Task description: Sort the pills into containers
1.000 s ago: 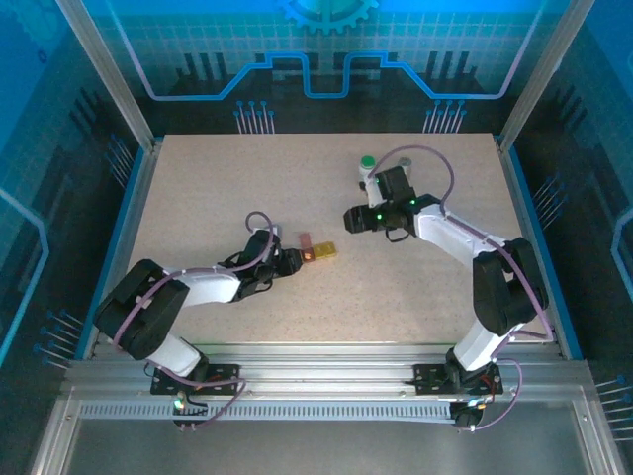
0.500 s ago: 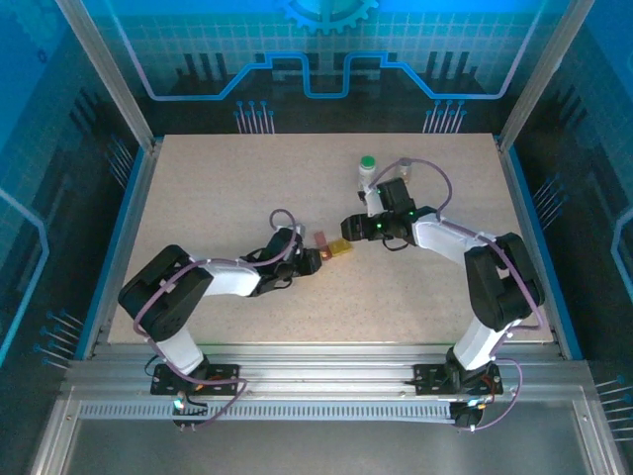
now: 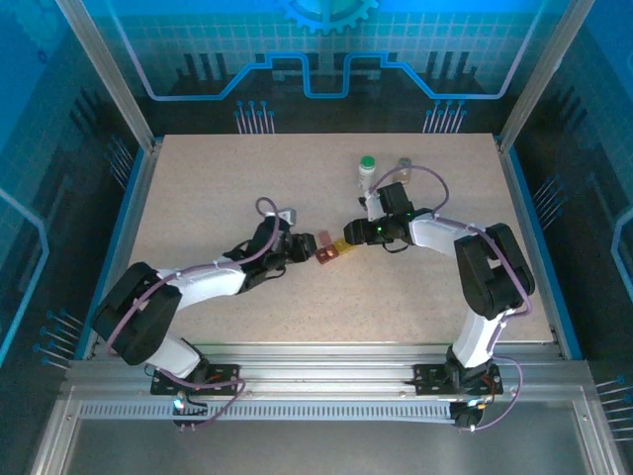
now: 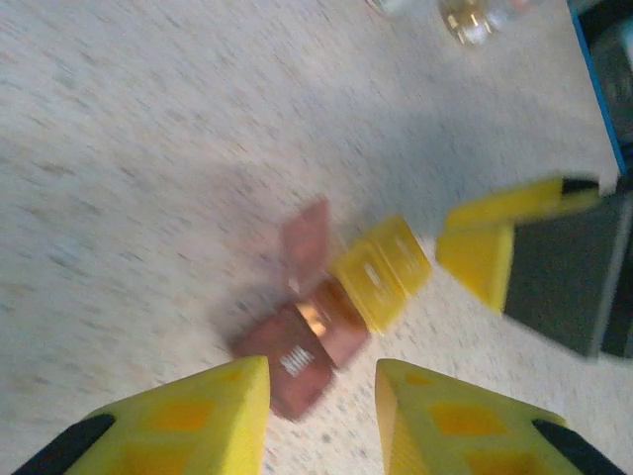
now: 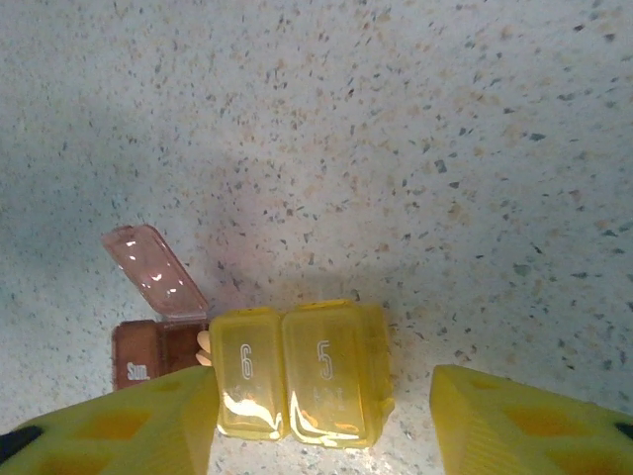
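**Item 1.** Dark red-brown flat rectangular pill piece (image 4: 297, 361). It is laid near the middle of the speckled beige tabletop (image 3: 218, 188). Its translucent pink lid (image 4: 307, 233) is raised. It is joined end to end with item 2 as one short strip.

**Item 2.** Translucent yellow-amber rectangular pill piece (image 5: 297, 371). Two cells are marked 6 and 5, with their lids down. It is laid flat on the tabletop.

**Item 3.** Left gripper (image 4: 321, 386). It is part open above and just short of the near end of the dark red-brown flat rectangular pill piece, with nothing between its yellow fingertips.

**Item 4.** Right gripper (image 5: 321, 396). The jaws are set apart astride the translucent yellow-amber rectangular pill piece. One finger is seen at its edge, and bare table is seen between it and the other finger.

**Item 5.** White upright bottle with green round cap (image 3: 367, 173). It is stood beyond the right gripper, well apart from the strip.

**Item 6.** Short clear-amber vial with grey-silver cap (image 3: 404, 164). It is stood near the bottle, to its right.
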You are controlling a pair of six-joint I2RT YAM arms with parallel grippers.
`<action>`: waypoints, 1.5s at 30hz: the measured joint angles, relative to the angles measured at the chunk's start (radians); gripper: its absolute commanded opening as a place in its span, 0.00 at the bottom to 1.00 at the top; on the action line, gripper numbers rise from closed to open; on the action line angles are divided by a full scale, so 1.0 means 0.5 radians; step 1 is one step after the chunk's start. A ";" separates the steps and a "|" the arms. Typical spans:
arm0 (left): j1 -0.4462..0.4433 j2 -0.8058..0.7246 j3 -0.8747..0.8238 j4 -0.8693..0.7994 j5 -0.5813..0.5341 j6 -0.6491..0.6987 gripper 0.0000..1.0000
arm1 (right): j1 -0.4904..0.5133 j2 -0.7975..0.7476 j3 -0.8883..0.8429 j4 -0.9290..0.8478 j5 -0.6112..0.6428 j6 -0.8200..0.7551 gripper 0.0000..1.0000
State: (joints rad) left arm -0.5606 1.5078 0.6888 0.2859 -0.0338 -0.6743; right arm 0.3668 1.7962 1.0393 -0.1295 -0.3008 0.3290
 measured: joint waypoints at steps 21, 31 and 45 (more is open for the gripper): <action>0.267 0.771 0.810 -0.652 0.310 0.248 0.36 | 0.001 0.145 -0.012 0.082 -0.066 -0.061 0.50; 0.269 0.804 0.810 -0.554 0.577 0.246 0.36 | 0.001 0.149 -0.011 0.082 -0.066 -0.069 0.50; 0.197 0.804 0.667 -0.321 0.802 0.269 0.38 | -0.003 0.149 0.006 0.052 -0.043 -0.090 0.52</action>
State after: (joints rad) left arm -0.4622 1.9099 1.0222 0.1253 0.3672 -0.5396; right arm 0.3653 1.8706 1.0424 -0.1036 -0.3225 0.2840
